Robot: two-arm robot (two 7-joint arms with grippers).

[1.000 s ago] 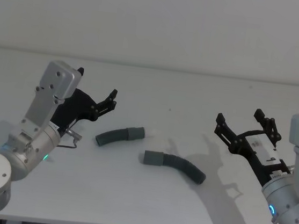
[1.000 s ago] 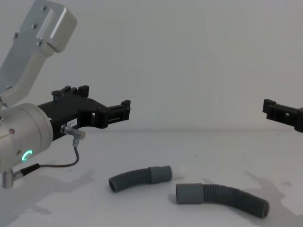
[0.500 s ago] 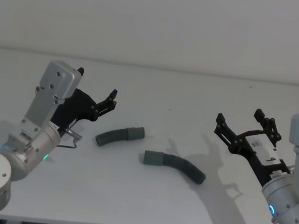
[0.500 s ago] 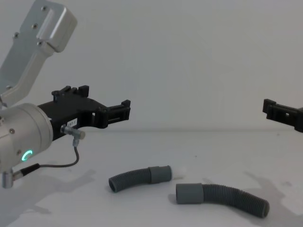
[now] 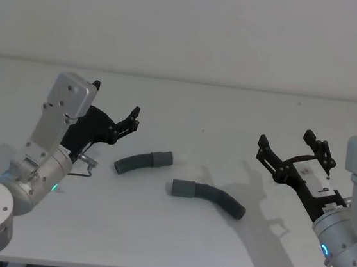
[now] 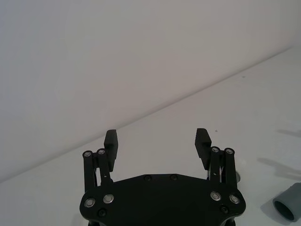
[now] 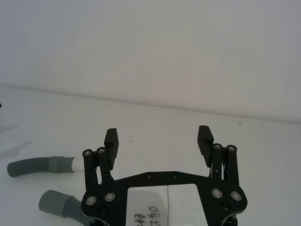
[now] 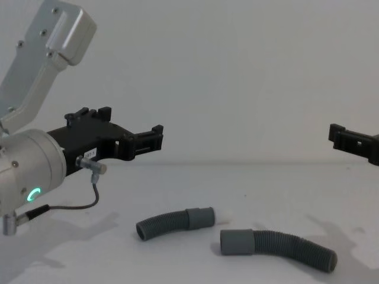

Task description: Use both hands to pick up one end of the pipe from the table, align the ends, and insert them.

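Note:
Two dark grey corrugated pipe pieces lie apart on the white table (image 5: 172,249). The shorter piece (image 5: 138,163) has its cuff (image 5: 161,158) pointing right, and a small whitish tip (image 8: 223,217) shows on it in the chest view. The longer piece (image 5: 216,200) lies right of it and nearer, its cuff (image 5: 184,188) pointing left. My left gripper (image 5: 134,118) hangs open above the table, left of the shorter piece. To the right of the longer piece my right gripper (image 5: 285,138) is raised and open. Neither holds anything. In the right wrist view both pieces (image 7: 33,166) (image 7: 54,203) lie left of the open gripper (image 7: 158,135).
A thin dark cable (image 8: 71,206) loops under the left wrist. The left wrist view shows the open left gripper (image 6: 156,136) and a grey pipe mouth (image 6: 288,208) at the frame's edge. A plain pale wall (image 5: 191,25) stands behind the table.

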